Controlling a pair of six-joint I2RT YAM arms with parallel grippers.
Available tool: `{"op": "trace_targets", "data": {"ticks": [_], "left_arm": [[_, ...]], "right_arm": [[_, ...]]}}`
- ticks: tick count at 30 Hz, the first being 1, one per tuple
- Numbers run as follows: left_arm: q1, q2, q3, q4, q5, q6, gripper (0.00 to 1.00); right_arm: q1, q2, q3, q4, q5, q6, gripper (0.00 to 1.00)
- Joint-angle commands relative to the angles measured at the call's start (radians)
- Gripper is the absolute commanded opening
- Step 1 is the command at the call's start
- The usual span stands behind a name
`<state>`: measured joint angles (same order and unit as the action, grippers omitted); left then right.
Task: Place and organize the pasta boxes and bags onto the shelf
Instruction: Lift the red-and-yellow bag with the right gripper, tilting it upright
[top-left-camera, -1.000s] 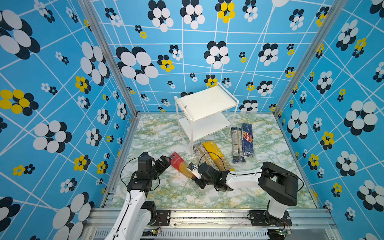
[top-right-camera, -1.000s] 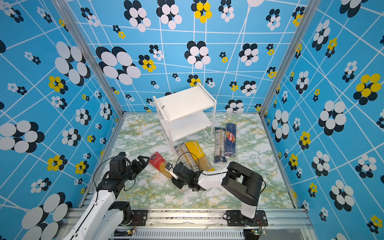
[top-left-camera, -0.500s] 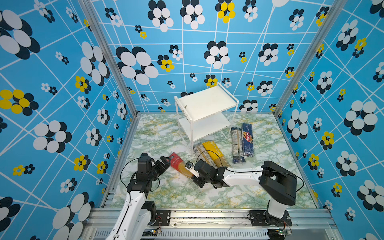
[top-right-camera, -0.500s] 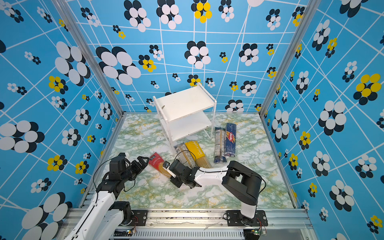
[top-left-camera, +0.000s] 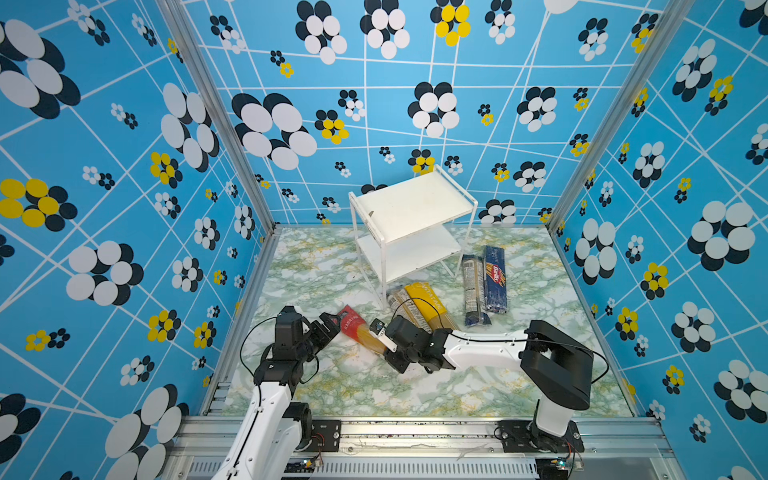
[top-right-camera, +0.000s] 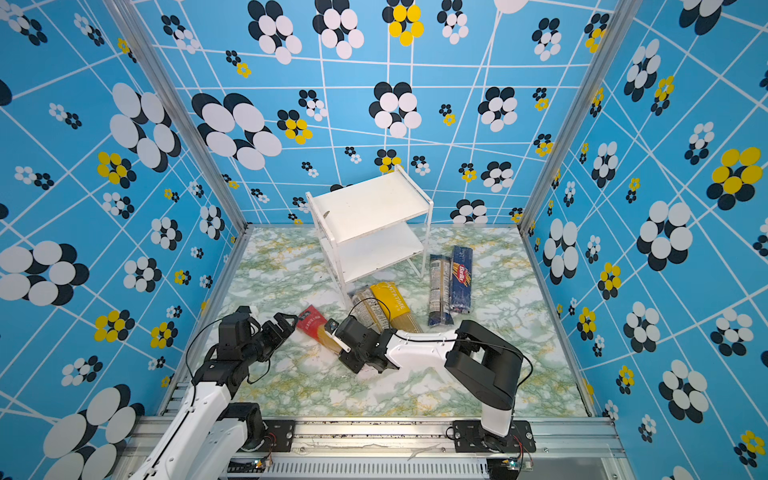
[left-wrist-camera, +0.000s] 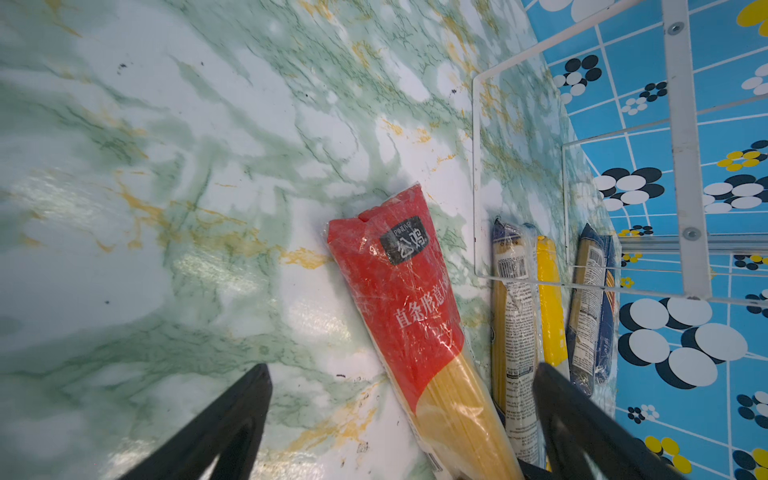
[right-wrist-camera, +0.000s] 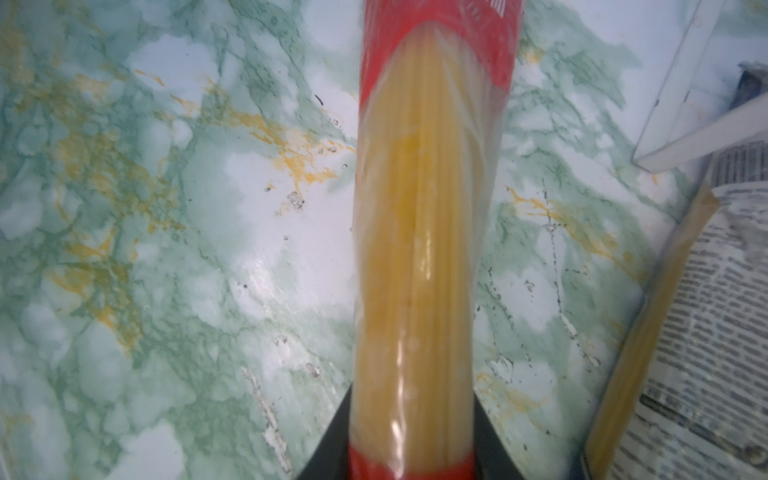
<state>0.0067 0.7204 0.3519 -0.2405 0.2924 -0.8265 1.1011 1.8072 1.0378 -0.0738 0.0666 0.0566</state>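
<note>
The red-ended spaghetti pack lies slantwise on the marble floor, near the front. My right gripper is shut on its see-through lower part, and black fingers press both sides of the pack in the right wrist view. My left gripper stands open just left of the red end, holding nothing. The shelf stands at the back with both white boards bare.
A yellow pack and a see-through one lie by the shelf's front leg. Another see-through pack and a navy Barilla box lie to the right. Patterned walls enclose the floor.
My right gripper has stayed at the same spot on the red-ended pack and its jaws have shut on it. The left arm has barely moved.
</note>
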Motion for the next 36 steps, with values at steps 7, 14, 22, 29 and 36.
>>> {"op": "trace_targets", "data": {"ticks": [7,14,22,29,36], "left_arm": [[0.013,-0.016,-0.016,-0.01,0.005,-0.001,0.99],[0.018,-0.012,-0.016,0.007,0.019,-0.01,0.99],[0.019,-0.01,-0.019,0.009,0.024,-0.011,0.99],[0.022,-0.006,-0.024,0.028,0.033,-0.022,0.99],[0.025,-0.002,-0.028,0.03,0.038,-0.026,0.99]], "right_arm": [[-0.048,-0.081,0.062,-0.156,-0.088,0.047,0.0],[-0.082,-0.141,0.059,-0.176,-0.152,0.045,0.0],[-0.095,-0.181,0.085,-0.236,-0.15,0.0,0.0],[-0.096,-0.233,0.114,-0.297,-0.082,-0.005,0.0],[-0.106,-0.307,0.116,-0.327,-0.067,0.025,0.0]]}}
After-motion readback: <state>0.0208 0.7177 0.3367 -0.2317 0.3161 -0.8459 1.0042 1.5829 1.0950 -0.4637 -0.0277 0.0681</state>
